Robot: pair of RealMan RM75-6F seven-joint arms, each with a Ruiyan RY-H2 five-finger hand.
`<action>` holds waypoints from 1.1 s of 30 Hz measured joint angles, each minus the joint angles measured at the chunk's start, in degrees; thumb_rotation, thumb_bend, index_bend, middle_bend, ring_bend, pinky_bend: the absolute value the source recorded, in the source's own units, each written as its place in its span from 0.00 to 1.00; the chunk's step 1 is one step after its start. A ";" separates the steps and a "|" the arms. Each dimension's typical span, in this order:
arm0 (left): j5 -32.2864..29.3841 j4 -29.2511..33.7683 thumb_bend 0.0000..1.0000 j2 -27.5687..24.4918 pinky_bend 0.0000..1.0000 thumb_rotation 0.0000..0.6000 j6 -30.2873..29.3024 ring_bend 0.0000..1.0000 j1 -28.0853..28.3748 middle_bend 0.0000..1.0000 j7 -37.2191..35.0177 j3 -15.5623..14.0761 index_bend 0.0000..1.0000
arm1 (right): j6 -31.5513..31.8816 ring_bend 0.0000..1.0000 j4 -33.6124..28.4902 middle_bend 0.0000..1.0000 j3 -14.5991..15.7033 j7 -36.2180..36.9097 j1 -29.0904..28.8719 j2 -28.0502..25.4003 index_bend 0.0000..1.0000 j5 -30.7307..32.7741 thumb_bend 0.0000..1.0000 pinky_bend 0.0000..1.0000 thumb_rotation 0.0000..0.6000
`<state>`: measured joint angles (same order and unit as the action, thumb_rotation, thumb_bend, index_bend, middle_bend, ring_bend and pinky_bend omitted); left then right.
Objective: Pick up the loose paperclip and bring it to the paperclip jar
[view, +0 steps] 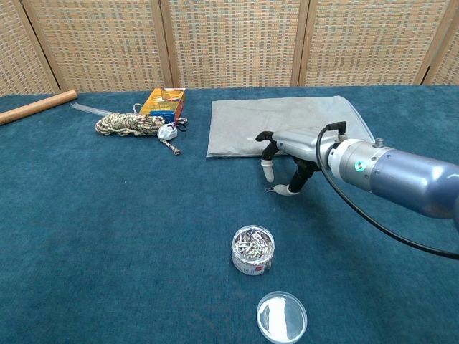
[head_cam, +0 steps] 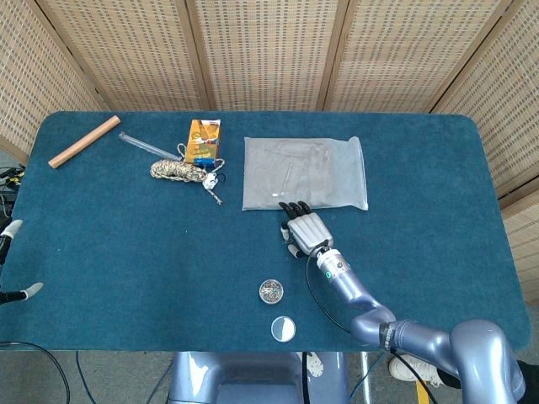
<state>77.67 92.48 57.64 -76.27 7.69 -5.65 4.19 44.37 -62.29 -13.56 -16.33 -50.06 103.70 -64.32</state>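
- One hand is seen at work: the right hand (view: 290,161) is held palm-down just in front of the near edge of the grey plastic bag (head_cam: 305,172), near the worktop's (head_cam: 109,244) middle.
- Its fingers (view: 267,170) are curled down to the cloth beside the loose paperclip (view: 270,190); whether the clip is gripped cannot be told.
- The paperclip jar (view: 252,251) is set open toward the near edge, its lid (view: 282,316) laid just in front of it.
- A rope bundle (head_cam: 177,171), an orange box (head_cam: 203,140) and a wooden dowel (head_cam: 83,141) are placed toward the far left corner.
- The left hand (head_cam: 10,231) is barely shown at the left edge; its fingers are spread open and empty.
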 measured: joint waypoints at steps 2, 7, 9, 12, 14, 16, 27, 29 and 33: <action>-0.05 -0.03 0.00 -0.07 0.00 1.00 0.14 0.00 0.03 0.00 -0.23 0.00 0.00 | -0.16 0.00 0.68 0.00 -0.32 -0.14 -0.42 0.62 0.50 0.54 0.37 0.00 1.00; -0.04 -0.15 0.00 -0.26 0.00 1.00 0.33 0.00 0.10 0.00 -0.66 -0.02 0.00 | -0.74 0.00 2.22 0.00 -1.08 -0.48 -1.28 1.88 0.50 2.09 0.38 0.00 1.00; -0.01 -0.26 0.00 -0.26 0.00 1.00 0.41 0.00 0.12 0.00 -0.78 -0.06 0.00 | -1.05 0.00 3.00 0.00 -1.21 -0.78 -1.59 2.33 0.50 2.68 0.39 0.00 1.00; -0.08 -0.37 0.00 -0.24 0.00 1.00 0.55 0.00 0.19 0.00 -0.82 -0.04 0.00 | -1.45 0.00 3.92 0.00 -1.22 -1.38 -1.96 2.87 0.50 3.32 0.38 0.00 1.00; -0.11 -0.44 0.00 -0.19 0.00 1.00 0.68 0.00 0.25 0.00 -0.84 -0.05 0.00 | -1.61 0.00 4.10 0.00 -1.06 -1.62 -2.09 3.02 0.50 3.46 0.38 0.00 1.00; -0.15 -0.50 0.00 -0.17 0.00 1.00 0.73 0.00 0.29 0.00 -0.81 -0.04 0.00 | -1.77 0.00 4.07 0.00 -0.81 -1.70 -2.15 3.03 0.50 3.44 0.38 0.00 1.00; -0.29 -0.50 0.00 0.03 0.00 1.00 1.01 0.00 0.47 0.00 -0.30 -0.12 0.00 | -2.75 0.00 4.66 0.00 0.00 -1.89 -2.49 3.24 0.50 3.56 0.38 0.00 1.00; -0.29 -0.48 0.00 0.07 0.00 1.00 1.01 0.00 0.48 0.00 -0.25 -0.14 0.00 | -2.89 0.00 4.93 0.00 0.10 -1.97 -2.55 3.39 0.50 3.70 0.38 0.00 1.00; -0.29 -0.49 0.00 0.07 0.00 1.00 1.02 0.00 0.50 0.00 -0.34 -0.12 0.00 | -3.05 0.00 5.61 0.00 0.19 -1.94 -2.65 3.82 0.50 3.84 0.39 0.00 1.00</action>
<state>77.38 91.99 57.71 -75.25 8.19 -5.99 4.07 41.32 -56.68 -13.37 -18.27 -52.71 107.52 -60.48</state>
